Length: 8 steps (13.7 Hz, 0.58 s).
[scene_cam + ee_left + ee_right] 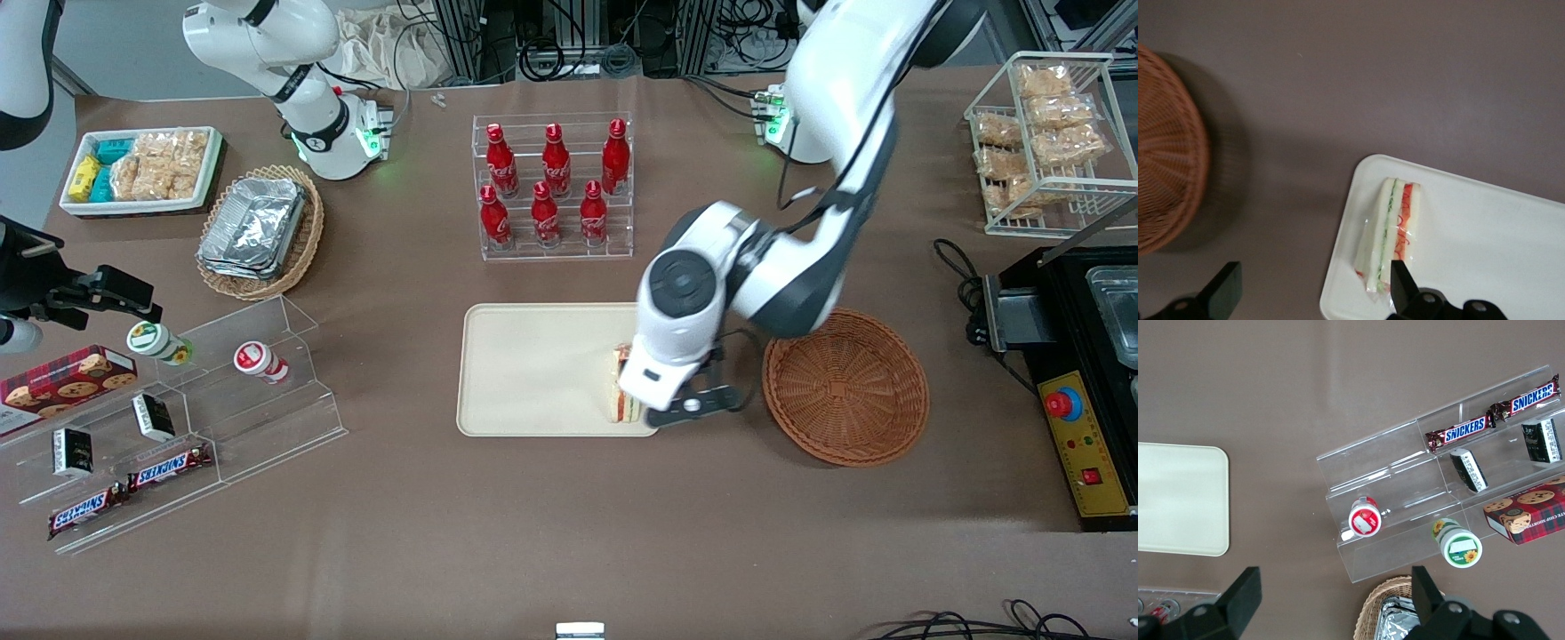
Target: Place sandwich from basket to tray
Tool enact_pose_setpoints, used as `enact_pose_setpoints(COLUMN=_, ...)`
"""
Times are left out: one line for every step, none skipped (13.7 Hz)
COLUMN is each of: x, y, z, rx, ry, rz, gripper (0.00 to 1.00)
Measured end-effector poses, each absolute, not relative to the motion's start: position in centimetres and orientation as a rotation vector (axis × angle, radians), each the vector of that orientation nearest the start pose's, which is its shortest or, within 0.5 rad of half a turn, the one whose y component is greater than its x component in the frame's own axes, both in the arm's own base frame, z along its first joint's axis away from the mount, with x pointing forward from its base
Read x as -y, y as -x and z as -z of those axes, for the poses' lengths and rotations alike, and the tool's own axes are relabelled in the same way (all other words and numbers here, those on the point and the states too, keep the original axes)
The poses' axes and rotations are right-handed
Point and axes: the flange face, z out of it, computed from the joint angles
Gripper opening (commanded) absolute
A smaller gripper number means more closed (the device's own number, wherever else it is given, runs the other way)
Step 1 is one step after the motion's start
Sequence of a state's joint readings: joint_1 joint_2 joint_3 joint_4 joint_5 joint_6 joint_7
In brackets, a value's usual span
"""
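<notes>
The sandwich (626, 391) lay on the tray (533, 373), at the tray's end nearest the basket (845, 387). In the front view the arm covered most of it; only its layered edge showed. The wrist view showed the whole wedge (1390, 233) in clear wrap, on the tray (1471, 240) near its corner, with the basket (1168, 150) well apart on the table (1405, 80). The gripper (1311, 293) hung above the sandwich, its fingers (1401, 283) spread wide and holding nothing.

SNICKERS on two bars (1459, 431) (1531, 399) on the clear stand (1391, 487); gripper (1305, 293) above tray edge, unlabelled
</notes>
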<state>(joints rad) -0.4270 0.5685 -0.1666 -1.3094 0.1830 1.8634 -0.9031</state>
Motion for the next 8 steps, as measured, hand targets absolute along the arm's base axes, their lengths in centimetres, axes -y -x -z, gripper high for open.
enact_pose_setpoints(x=35.1, y=-61.8, z=-43.7, rx=0.472, ry=3.038, rz=0.096, gripper=1.0)
enact_pose_setpoints(x=33.6, y=-62.0, z=-45.5, rx=0.485, ry=3.042, rz=0.094, gripper=1.0)
enact_pose_setpoints(x=31.7, y=-62.2, z=-47.1, rx=0.481, ry=3.058, rz=0.068, gripper=1.0)
enact_pose_setpoints(x=29.3, y=-62.6, z=-48.7, rx=0.477, ry=3.081, rz=0.03, gripper=1.0)
enact_pose_setpoints(x=25.9, y=-63.1, z=-50.5, rx=0.471, ry=3.106, rz=0.001, gripper=1.0)
enact_pose_setpoints(x=22.2, y=-63.6, z=-52.4, rx=0.456, ry=3.121, rz=-0.012, gripper=1.0)
enact_pose_setpoints(x=18.5, y=-63.7, z=-53.9, rx=0.43, ry=3.125, rz=-0.023, gripper=1.0)
enact_pose_setpoints(x=15.1, y=-63.7, z=-55.1, rx=0.394, ry=3.125, rz=-0.034, gripper=1.0)
